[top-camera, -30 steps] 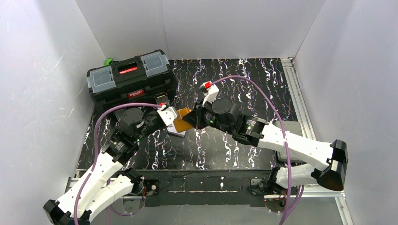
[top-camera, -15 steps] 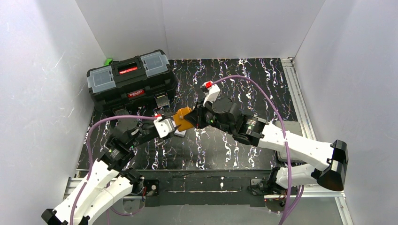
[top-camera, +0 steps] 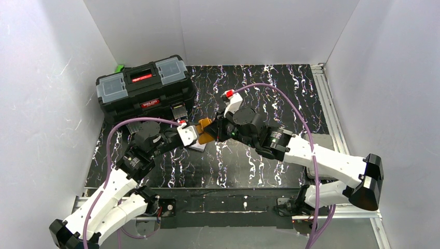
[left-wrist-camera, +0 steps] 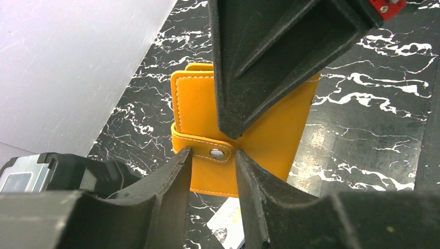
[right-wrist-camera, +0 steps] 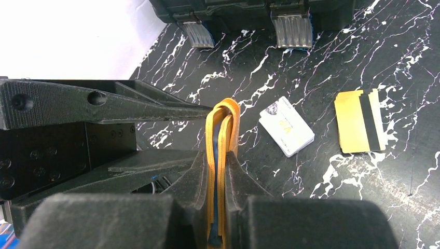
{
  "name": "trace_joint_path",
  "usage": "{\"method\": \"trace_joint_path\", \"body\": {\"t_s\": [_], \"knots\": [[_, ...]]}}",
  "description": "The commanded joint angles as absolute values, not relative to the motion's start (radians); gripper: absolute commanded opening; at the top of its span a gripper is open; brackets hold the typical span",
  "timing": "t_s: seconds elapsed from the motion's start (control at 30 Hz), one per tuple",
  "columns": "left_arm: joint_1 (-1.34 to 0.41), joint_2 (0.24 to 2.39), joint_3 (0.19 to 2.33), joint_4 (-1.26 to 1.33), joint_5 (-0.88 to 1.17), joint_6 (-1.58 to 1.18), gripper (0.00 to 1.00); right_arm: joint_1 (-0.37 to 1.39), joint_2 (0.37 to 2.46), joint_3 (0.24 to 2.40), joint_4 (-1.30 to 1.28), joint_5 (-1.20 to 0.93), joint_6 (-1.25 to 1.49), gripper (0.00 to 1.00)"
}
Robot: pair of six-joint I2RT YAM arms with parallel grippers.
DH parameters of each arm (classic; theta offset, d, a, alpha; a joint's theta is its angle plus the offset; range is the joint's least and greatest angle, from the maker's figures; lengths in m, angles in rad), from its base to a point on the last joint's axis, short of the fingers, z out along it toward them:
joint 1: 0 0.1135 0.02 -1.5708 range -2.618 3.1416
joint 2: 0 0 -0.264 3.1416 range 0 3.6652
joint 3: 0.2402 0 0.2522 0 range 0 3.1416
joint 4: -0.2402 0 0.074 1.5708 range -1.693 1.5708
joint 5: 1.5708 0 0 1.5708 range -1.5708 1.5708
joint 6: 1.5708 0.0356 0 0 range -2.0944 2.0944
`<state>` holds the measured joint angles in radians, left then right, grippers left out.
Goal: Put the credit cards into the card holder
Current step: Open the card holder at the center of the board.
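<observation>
My right gripper [right-wrist-camera: 218, 155] is shut on the card holder [right-wrist-camera: 222, 135], an orange wallet held closed and edge-on above the table [top-camera: 249, 155]. In the left wrist view the card holder [left-wrist-camera: 275, 140] faces me with its snap tab fastened. My left gripper [left-wrist-camera: 212, 155] is open, its fingertips either side of the tab. I cannot tell whether they touch it. From above, the left gripper [top-camera: 193, 134] meets the card holder [top-camera: 205, 130] beside the right gripper [top-camera: 214, 129]. Two small stacks of credit cards lie on the table: a white one [right-wrist-camera: 286, 126] and a yellow one with a dark stripe [right-wrist-camera: 359, 121].
A big black toolbox [top-camera: 145, 85] stands at the back left, its latches [right-wrist-camera: 293, 28] facing the arms. White walls close in the table on three sides. The white stack [top-camera: 196, 147] lies just below the two grippers.
My left gripper was shut at the card holder, then opened and drew back toward the near left. It has now come forward to the snap tab again. The right arm has held still.
</observation>
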<state>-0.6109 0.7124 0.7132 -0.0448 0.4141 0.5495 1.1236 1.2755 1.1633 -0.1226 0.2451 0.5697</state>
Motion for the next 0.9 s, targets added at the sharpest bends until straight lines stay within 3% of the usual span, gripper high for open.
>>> {"method": "trace_joint_path", "body": {"t_s": [0.0, 0.27, 0.67, 0.87], "knots": [[-0.618, 0.745, 0.745, 0.008, 0.409, 0.541, 0.31, 1.139, 1.293, 1.207, -0.011, 0.15, 0.585, 0.01], [-0.62, 0.783, 0.768, 0.034, 0.345, 0.536, 0.01, 1.143, 1.279, 1.19, -0.011, 0.137, 0.585, 0.01], [-0.618, 0.773, 0.8, 0.007, 0.291, 0.506, 0.0, 1.144, 1.246, 1.145, -0.042, 0.163, 0.591, 0.01], [-0.618, 0.73, 0.827, -0.132, 0.293, 0.524, 0.0, 1.141, 1.169, 1.053, -0.073, 0.153, 0.493, 0.01]]}}
